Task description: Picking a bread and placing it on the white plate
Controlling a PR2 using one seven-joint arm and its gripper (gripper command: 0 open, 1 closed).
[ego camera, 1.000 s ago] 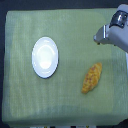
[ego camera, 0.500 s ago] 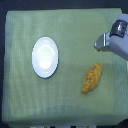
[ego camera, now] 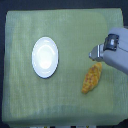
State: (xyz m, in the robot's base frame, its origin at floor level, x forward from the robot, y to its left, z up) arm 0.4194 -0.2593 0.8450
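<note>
Bread is lying untouched, well apart from the white plate; likely soft and light, best pinched mid-body. Gripper is hovering near its upper end, opening unclear.

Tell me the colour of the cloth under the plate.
Pale green cloth, faintly checked, beneath the white plate; seen in the exterior view.
</note>
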